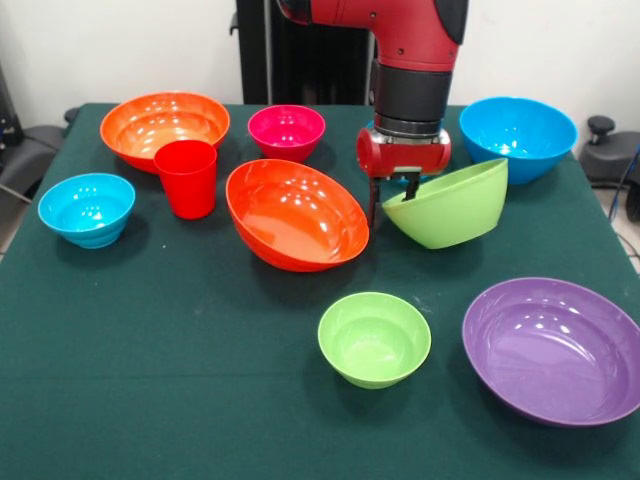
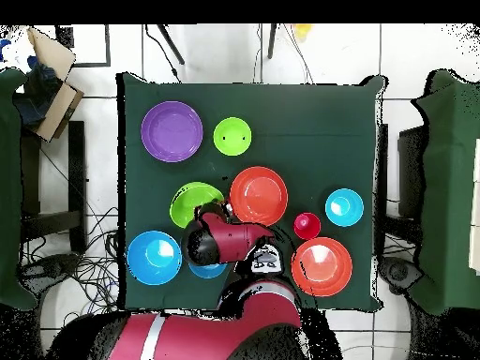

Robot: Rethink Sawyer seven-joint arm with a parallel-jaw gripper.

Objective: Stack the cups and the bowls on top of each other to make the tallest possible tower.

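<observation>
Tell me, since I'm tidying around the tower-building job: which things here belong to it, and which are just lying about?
Job: red cup, orange bowls, purple bowl, magenta bowl, blue bowls, green bowl, tilted green bowl at the gripper.
Lying about: cardboard box, floor cables, both off the table.

The tumbler (image 1: 187, 177) stands left of centre, a tilted bowl (image 1: 296, 214) just right, another bowl (image 1: 374, 337) lower centre.

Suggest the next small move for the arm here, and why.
Probably close the fingers on the tilted green bowl's rim, then lift it. The open fingers straddle its rim, pressing it off level, and no tower exists yet.
</observation>
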